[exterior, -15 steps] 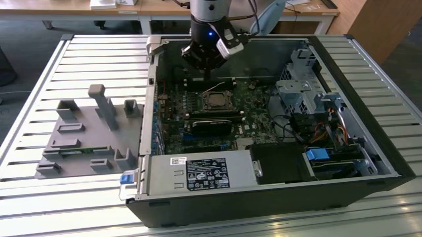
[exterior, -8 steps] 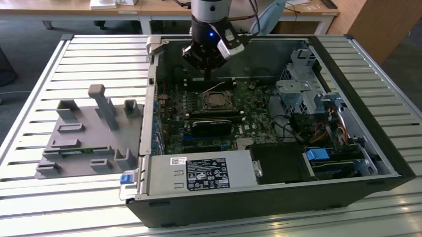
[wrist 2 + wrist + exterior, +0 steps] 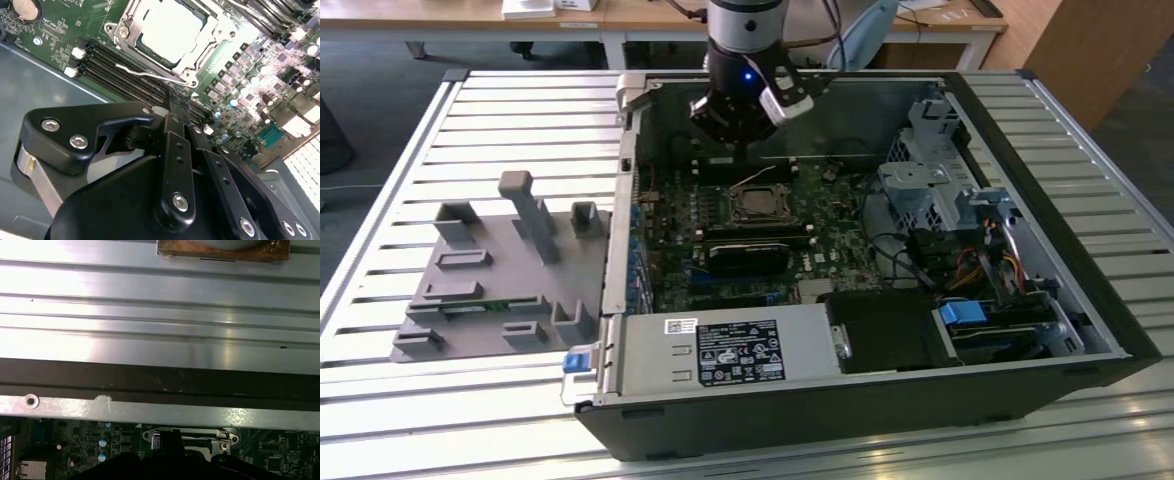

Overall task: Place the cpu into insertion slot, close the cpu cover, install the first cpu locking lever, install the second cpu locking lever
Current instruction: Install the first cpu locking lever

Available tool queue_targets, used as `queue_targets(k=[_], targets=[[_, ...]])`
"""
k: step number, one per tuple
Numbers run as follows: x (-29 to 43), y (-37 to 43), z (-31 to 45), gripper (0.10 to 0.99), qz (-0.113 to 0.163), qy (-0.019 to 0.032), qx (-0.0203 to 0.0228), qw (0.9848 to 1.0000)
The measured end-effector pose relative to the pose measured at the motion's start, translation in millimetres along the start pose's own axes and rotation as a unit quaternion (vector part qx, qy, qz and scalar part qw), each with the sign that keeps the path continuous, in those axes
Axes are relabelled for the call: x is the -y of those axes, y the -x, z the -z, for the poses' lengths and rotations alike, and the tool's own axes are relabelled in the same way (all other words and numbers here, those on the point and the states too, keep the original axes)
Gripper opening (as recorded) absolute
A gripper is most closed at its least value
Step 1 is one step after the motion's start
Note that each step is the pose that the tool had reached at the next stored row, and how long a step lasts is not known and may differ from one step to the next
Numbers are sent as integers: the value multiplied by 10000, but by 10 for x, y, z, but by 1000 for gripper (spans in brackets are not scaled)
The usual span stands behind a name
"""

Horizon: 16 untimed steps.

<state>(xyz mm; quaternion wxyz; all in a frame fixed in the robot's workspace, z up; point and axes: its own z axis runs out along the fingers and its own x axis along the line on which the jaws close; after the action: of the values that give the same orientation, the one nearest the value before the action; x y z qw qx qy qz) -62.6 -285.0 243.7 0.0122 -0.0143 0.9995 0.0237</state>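
The gripper (image 3: 176, 105) hangs low inside the open computer case (image 3: 1067, 300), and its jaws are pressed together with nothing between them. The tip is just beside the thin wire locking lever (image 3: 145, 74), which runs along the near edge of the cpu cover (image 3: 202, 50); I cannot tell if they touch. The cpu (image 3: 167, 27) sits already in the insertion slot (image 3: 759, 205), with its pale metal top showing through the window of the cover, which lies flat on it. Black memory slots (image 3: 115, 65) lie on the green motherboard (image 3: 65, 45) between gripper and socket. On the exterior view's left, a grey fixture (image 3: 507, 260) stands on the slatted table (image 3: 400, 400), well apart.
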Motion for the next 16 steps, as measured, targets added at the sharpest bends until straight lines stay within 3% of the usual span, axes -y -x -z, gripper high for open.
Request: queue_targets(k=[16], targets=[[-33,149,-95,106,-37,0,1,10000]])
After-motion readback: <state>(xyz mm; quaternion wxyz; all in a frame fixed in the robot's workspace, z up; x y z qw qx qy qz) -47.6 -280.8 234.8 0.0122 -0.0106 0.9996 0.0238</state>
